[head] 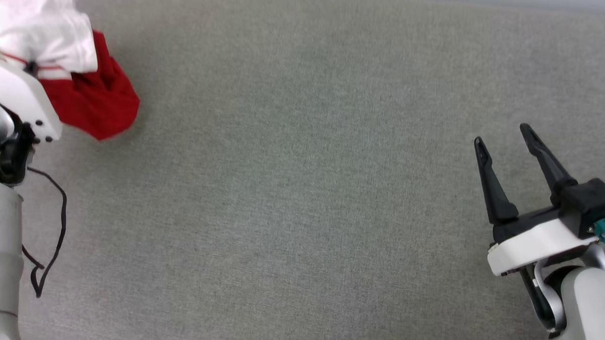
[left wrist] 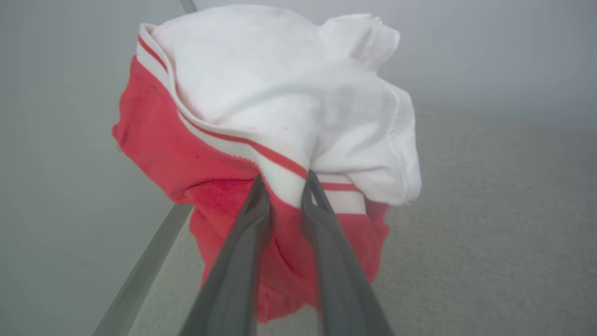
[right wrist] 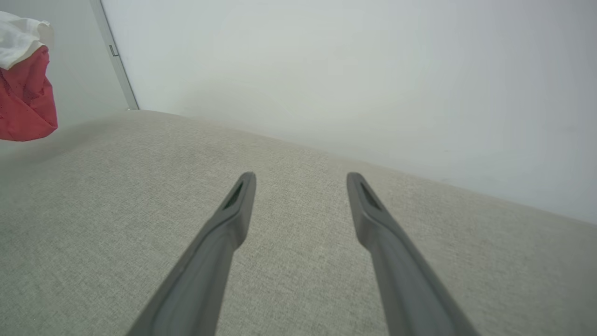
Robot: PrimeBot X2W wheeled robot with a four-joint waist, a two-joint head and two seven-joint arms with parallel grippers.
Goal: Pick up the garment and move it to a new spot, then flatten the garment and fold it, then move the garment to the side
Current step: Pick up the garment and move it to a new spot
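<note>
Aloft at 10 o'clock, garment hangs from L gripper, pinched on its striped trim, while R gripper, fingers wide apart & empty, sits well off at 4 o'clock.

Grey fabric surface, right hand with fingers spread above it, red-white garment upper left

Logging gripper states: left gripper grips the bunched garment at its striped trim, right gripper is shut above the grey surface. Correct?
No: the right gripper is open, jaws apart, per the right wrist view. The left gripper does grip the garment at its striped trim.
</note>
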